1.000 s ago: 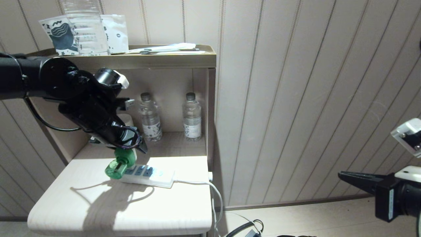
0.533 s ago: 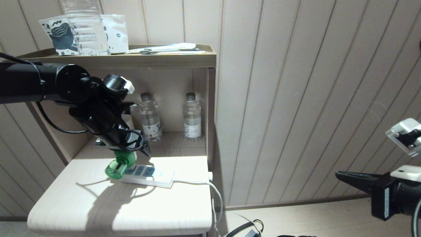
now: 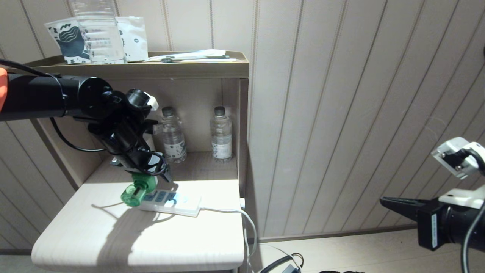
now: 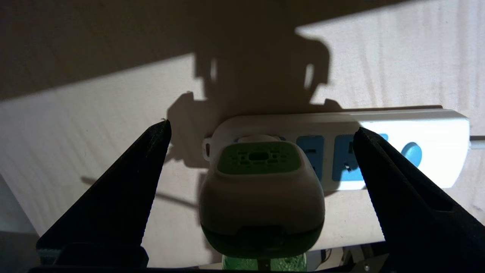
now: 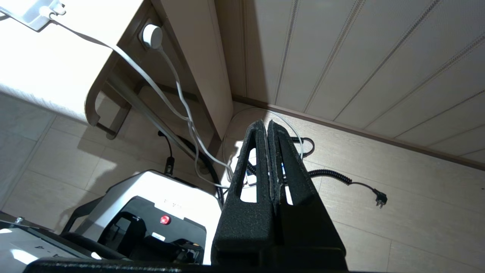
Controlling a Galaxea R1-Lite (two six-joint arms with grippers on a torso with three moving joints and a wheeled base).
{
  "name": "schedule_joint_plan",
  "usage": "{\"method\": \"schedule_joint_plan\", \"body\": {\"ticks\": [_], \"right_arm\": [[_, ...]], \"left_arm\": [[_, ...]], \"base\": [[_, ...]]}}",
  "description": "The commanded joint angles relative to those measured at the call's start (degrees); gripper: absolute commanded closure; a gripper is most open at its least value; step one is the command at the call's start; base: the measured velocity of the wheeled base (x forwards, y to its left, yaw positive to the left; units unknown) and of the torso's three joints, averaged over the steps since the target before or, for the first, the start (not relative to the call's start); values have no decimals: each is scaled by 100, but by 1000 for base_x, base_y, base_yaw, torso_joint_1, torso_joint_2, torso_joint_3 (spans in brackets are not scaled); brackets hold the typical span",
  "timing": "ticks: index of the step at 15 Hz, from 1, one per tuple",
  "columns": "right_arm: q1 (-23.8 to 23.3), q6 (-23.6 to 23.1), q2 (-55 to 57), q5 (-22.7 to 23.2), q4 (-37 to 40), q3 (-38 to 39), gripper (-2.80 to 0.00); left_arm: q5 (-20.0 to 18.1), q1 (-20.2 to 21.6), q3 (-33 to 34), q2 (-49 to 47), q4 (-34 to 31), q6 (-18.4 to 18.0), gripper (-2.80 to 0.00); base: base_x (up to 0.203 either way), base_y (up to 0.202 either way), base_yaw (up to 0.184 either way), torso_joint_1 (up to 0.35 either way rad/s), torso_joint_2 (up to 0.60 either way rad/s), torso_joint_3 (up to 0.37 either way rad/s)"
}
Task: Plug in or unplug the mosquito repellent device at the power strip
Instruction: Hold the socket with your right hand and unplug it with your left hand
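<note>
We see the left gripper (image 4: 261,151) poised over the mosquito repellent device (image 4: 261,189), its jaws spread wide with one black finger well clear on each side of the white-and-green head, touching nothing. The device sits between those jaws, plugged into the end socket of the power strip (image 4: 416,151), which lies flat on the pale table (image 3: 113,242) and runs out past one finger toward its white cord (image 3: 227,209). Our right gripper (image 5: 268,136) hangs off to the side above the floor, its jaws pressed together on nothing.
</note>
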State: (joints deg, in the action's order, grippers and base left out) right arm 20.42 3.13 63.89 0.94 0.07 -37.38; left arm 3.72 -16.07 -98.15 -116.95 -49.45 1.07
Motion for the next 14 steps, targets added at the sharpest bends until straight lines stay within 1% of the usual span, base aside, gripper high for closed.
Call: {"method": "schedule_joint_plan", "body": {"ticks": [1, 3, 6, 8, 10, 14], "right_arm": [[-3, 3, 61, 3, 1, 11, 0], [-3, 3, 88, 3, 1, 3, 0], [-3, 8, 150, 6, -7, 2, 0], [-3, 12, 191, 3, -7, 2, 0], [6, 12, 194, 3, -7, 2, 0], [6, 12, 185, 3, -7, 2, 0]], "left_arm": [[32, 10, -130, -196, -56, -16, -280], [150, 7, -429, -344, -296, -51, -280], [173, 8, -854, -441, -935, -100, -280], [138, 7, -855, -416, -1023, -89, -280], [123, 7, -751, -415, -1023, -75, -280], [120, 7, -749, -425, -1023, -81, -280]], "base": [[0, 0, 0, 0, 0, 0], [0, 0, 0, 0, 0, 0], [0, 0, 0, 0, 0, 0], [0, 0, 0, 0, 0, 0], [0, 0, 0, 0, 0, 0], [0, 0, 0, 0, 0, 0]]}}
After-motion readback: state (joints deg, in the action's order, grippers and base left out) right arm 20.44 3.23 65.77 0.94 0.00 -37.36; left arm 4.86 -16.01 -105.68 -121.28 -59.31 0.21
